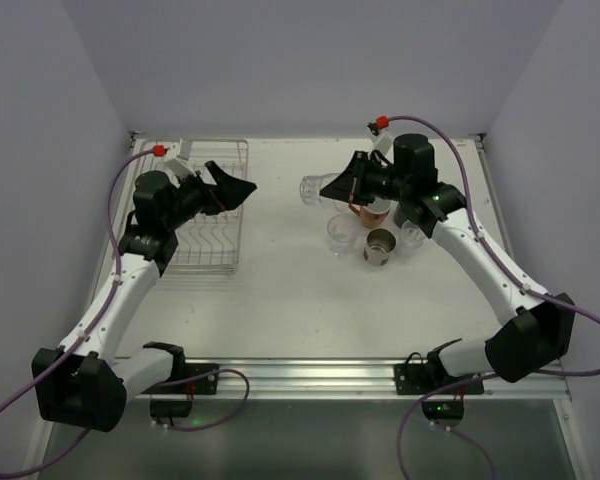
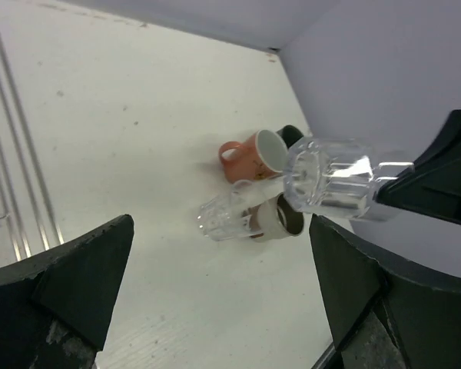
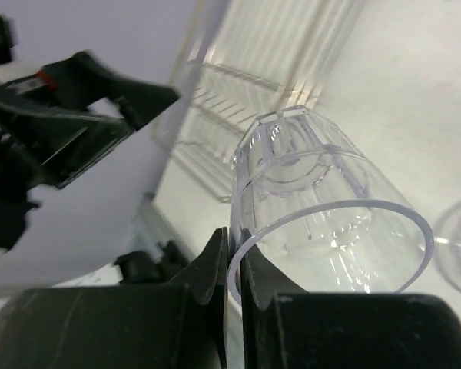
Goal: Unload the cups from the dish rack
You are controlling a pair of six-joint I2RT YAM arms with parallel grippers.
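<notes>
The table [image 1: 280, 300] is white and matt, w/ a metal rail [image 1: 310, 376] along the near edge. Pale grey-lilac walls [image 1: 310, 60] close it on the left, far and right sides. The dish rack [image 1: 215, 250] stands on the far-left part of the table, its long axis running near to far.

The right gripper [image 1: 342, 188] holds a clear glass [image 1: 315, 188] in the air, right of centre and well apart from the rack. The glass lies nearly horizontal. Its long axis goes left-right in the top view: the base points left toward the rack, the mouth points right toward the gripper. In the right wrist view the fingers [image 3: 215, 269] are narrow and pinch the rim, one inside the mouth, one outside.

Just near of it, the other cups stand in a group on the table: a pink mug [image 2: 253, 154], a dark green mug [image 2: 292, 135] behind it, a tan cup [image 1: 380, 246], a second glass [image 1: 340, 232] and a third glass [image 1: 412, 238]. The tan cup and these two glasses are upright, mouths up. The pink mug is partly hidden in the top view.

The left gripper [image 1: 235, 183] hovers over the right side of the rack, jaws wide apart, holding nothing, and points right toward the held glass.
</notes>
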